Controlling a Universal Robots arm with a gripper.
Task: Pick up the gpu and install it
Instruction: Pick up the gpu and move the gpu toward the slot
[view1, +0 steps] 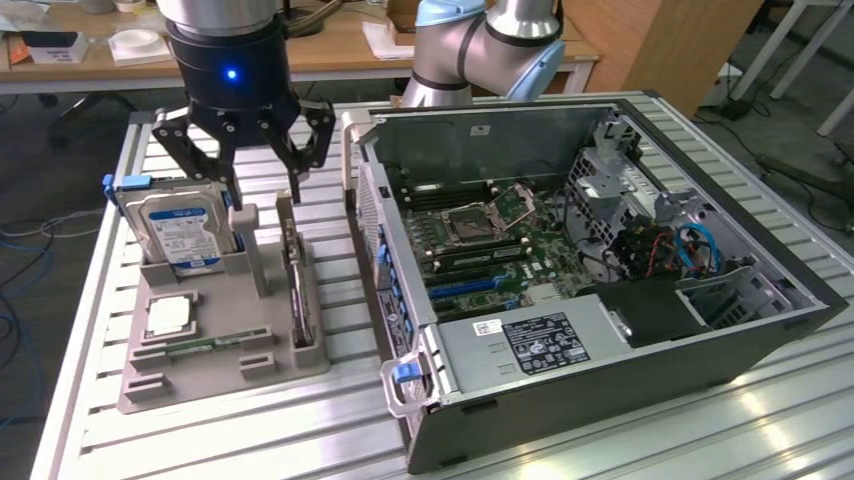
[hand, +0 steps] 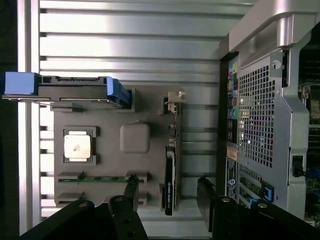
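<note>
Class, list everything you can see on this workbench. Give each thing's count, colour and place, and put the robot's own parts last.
computer case: one, dark grey, open, at the exterior view's right
motherboard: one, green, inside the case
holder: one, grey, beside the case
gpu: one, dark, on edge in the holder, case side
hard drive: one, blue-and-white label, upright in the holder
processor chip: one, silver, flat in the holder
memory stick: one, green, in a holder slot
table: one, silver slats, under everything
gripper: one, black, open, above the holder
</note>
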